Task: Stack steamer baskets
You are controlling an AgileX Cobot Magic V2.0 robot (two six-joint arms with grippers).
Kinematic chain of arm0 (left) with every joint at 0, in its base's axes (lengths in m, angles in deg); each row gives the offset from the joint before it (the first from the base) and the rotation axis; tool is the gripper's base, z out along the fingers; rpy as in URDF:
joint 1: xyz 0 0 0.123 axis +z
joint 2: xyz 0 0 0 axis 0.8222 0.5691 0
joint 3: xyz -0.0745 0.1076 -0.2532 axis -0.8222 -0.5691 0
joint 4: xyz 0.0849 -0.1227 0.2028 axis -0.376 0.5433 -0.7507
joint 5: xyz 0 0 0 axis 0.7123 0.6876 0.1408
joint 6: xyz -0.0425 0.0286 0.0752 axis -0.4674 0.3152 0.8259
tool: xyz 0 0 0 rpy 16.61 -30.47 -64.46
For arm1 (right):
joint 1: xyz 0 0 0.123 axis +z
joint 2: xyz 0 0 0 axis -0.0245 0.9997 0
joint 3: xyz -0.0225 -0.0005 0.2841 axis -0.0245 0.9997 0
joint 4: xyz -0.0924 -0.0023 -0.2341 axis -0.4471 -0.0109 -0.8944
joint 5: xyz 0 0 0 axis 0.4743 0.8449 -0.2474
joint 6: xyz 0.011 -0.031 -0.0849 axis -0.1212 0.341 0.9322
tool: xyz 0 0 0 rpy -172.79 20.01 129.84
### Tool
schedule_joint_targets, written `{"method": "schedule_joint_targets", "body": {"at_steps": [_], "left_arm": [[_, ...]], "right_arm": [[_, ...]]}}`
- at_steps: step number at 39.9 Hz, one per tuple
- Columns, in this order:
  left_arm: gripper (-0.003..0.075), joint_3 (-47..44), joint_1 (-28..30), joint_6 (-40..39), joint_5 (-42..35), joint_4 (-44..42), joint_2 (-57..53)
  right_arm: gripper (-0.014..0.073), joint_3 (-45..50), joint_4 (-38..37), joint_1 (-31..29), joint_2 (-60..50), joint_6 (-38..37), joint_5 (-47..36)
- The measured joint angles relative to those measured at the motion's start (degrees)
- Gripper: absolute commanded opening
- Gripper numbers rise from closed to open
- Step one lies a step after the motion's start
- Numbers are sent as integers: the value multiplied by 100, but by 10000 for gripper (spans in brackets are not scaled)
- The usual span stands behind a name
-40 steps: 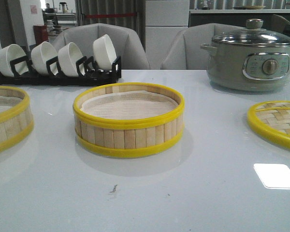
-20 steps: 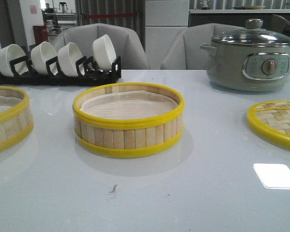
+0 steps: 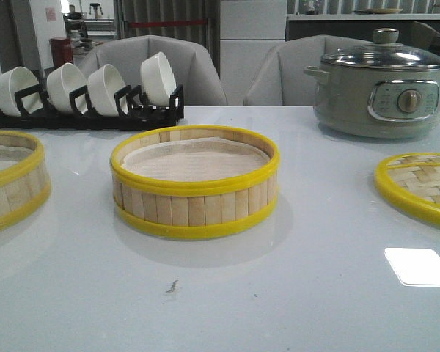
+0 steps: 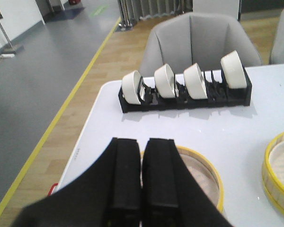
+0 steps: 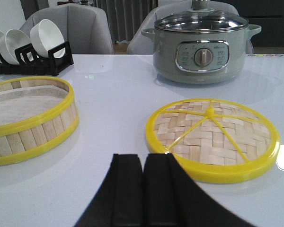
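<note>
One steamer basket (image 3: pixel 195 183) with pale slat walls, yellow rims and a white liner stands at the table's middle; it also shows in the right wrist view (image 5: pixel 28 118) and at the edge of the left wrist view (image 4: pixel 280 172). The second steamer basket (image 3: pixel 11 180) stands at the left edge; in the left wrist view (image 4: pixel 203 175) it lies just beyond my fingers. My left gripper (image 4: pixel 143 142) is shut and empty above its near side. My right gripper (image 5: pixel 143 157) is shut and empty, just short of the woven lid. Neither gripper shows in the front view.
A flat woven-bamboo lid (image 3: pixel 418 187) with yellow rim lies at the right, also in the right wrist view (image 5: pixel 212 137). A grey-green electric pot (image 3: pixel 381 84) stands back right. A black rack of white bowls (image 3: pixel 88 92) stands back left. The table's left edge (image 4: pixel 85 142) is close.
</note>
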Motion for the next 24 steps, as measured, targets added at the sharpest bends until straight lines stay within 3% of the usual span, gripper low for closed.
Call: {"method": "schedule_joint_targets", "body": {"at_steps": [24], "left_arm": [[87, -10, -24, 0, -122, 0, 638]], "right_arm": [[48, 0, 0, 0, 0, 0, 0]]}}
